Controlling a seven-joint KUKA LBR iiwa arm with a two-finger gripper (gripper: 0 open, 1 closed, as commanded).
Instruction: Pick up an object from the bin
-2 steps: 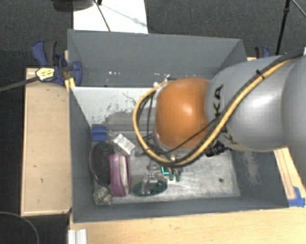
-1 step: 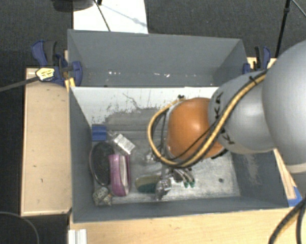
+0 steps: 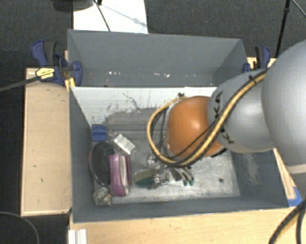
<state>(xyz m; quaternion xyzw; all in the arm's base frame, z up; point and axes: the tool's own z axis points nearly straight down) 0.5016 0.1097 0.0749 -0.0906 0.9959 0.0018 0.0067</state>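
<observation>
Dark green lump (image 3: pixel 144 179) lies on the bin (image 3: pixel 158 60) floor near the front wall | jaws just beside it; you cannot tell whether released or clenched | purple case (image 3: pixel 119 174) and dark oval thing (image 3: pixel 99 162) lie further left in view

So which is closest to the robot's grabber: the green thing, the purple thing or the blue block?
1. The green thing, right beside the gripper, on the bin floor near the front.
2. The purple thing, farther toward the view's left, next to a dark oval object.
3. The blue block, farthest, in the back left corner.
</observation>
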